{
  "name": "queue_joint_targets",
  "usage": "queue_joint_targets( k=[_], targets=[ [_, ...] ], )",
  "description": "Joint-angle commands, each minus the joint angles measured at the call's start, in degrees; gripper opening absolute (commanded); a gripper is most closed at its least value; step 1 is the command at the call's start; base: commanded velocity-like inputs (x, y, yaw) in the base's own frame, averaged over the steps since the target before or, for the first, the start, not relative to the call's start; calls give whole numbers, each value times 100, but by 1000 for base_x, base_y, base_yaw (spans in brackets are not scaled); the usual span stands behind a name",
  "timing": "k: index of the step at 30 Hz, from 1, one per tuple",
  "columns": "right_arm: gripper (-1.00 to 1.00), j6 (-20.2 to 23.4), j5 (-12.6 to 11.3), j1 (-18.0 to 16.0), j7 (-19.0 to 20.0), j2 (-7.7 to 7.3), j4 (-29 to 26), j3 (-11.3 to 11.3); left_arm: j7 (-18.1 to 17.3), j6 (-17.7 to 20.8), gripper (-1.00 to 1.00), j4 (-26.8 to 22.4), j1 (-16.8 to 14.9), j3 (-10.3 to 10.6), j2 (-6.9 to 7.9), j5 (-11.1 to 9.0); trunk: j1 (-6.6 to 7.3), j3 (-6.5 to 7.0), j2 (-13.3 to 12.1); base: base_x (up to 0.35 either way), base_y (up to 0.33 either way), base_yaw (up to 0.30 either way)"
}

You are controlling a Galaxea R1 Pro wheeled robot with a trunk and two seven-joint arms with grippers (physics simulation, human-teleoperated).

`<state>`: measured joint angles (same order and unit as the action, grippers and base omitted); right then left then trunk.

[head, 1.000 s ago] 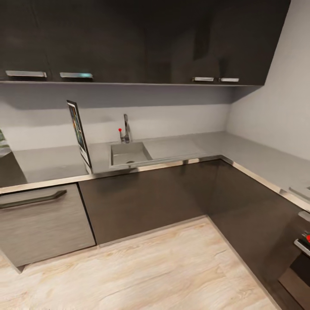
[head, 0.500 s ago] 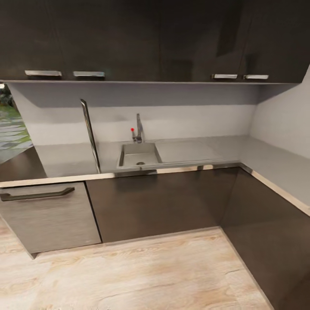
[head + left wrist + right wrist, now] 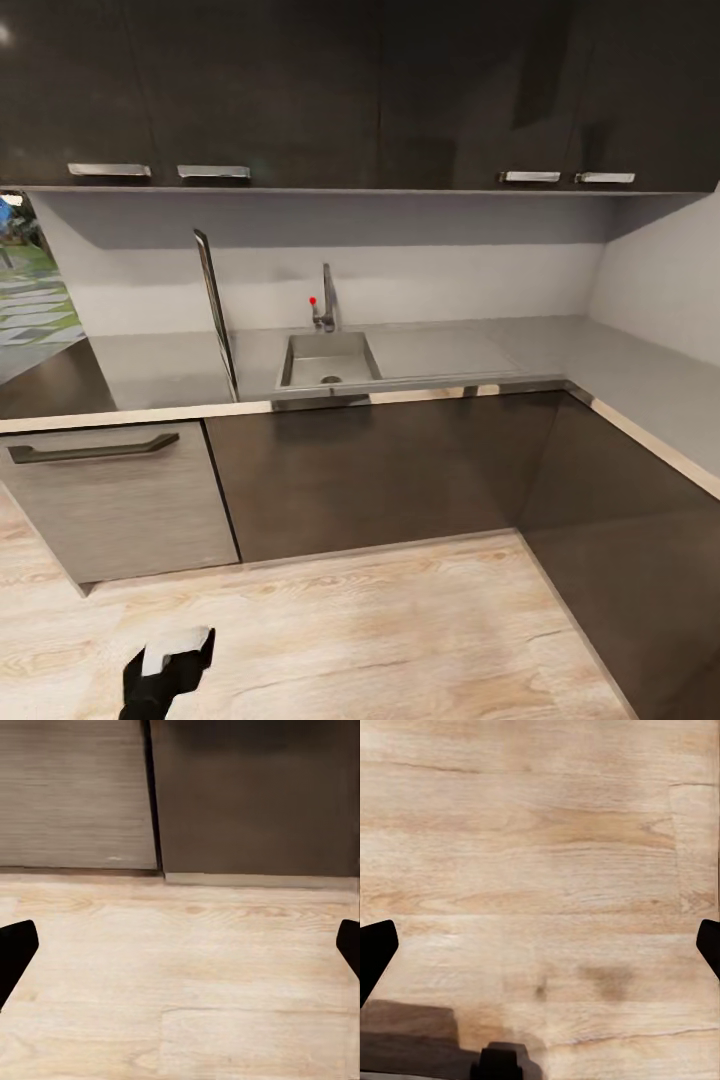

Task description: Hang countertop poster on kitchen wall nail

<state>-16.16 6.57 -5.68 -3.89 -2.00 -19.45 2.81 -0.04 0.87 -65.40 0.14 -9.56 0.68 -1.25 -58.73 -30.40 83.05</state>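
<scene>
Poster (image 3: 216,312) stands upright on the grey L-shaped worktop (image 3: 450,350), seen nearly edge-on just beside the sink's left rim, so its artwork cannot be made out. Dark wall cabinets (image 3: 350,90) with steel handles run above a pale backsplash, and dark brown cabinet fronts (image 3: 380,470) sit below the worktop, with a lighter grey-grained front and its bar handle (image 3: 95,448) to their left. Light wood plank floor (image 3: 380,630) spreads in front.

The inset steel sink (image 3: 328,360) holds nothing but its drain, with a tap (image 3: 325,300) bearing a red-tipped lever behind it. The worktop's right run is cut off by the frame edge.

At the head view's lower edge, part of the left arm (image 3: 168,672) juts in, black with a white patch, mostly out of frame. In the left wrist view the left gripper (image 3: 180,945) hangs over the floor before the cabinet fronts, its black fingers (image 3: 15,949) spread wide and empty. The right gripper (image 3: 540,949) likewise points at bare floor, fingers (image 3: 375,949) released and well apart, a dark shadow below.
</scene>
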Motion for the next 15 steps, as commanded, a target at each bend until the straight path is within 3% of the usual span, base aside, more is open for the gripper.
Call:
queue_joint_targets(
  k=[1, 2, 5, 8, 13, 15],
  targets=[
    [100, -140, 46, -4, -41, -13, 4, 24, 8, 385, 100, -571, 3, 5, -78, -63, 0, -5, 2, 0, 0, 0],
    [100, -286, 43, -4, -41, -69, -7, 15, 22, 762, 100, -1234, 0, 15, -205, -104, 0, -5, 2, 0, 0, 0],
    [100, -369, 33, -4, -41, -139, -35, -2, 25, 974, 100, -1656, -28, 19, -287, -129, 0, -5, 2, 0, 0, 0],
    [100, -471, 17, -4, -46, -237, -146, -16, 26, 1282, 100, -1931, -358, 22, -341, -145, 0, -5, 2, 0, 0, 0],
    [100, -1185, -93, 12, -56, -394, -422, -18, 46, 2225, 100, -2018, -1604, 29, -379, -143, 0, -5, 2, 0, 0, 0],
    [100, -1337, -127, 31, -57, -408, -454, -18, 50, 2358, 100, -1967, -1893, 40, -417, -131, 0, -5, 2, 0, 0, 0]
  ],
)
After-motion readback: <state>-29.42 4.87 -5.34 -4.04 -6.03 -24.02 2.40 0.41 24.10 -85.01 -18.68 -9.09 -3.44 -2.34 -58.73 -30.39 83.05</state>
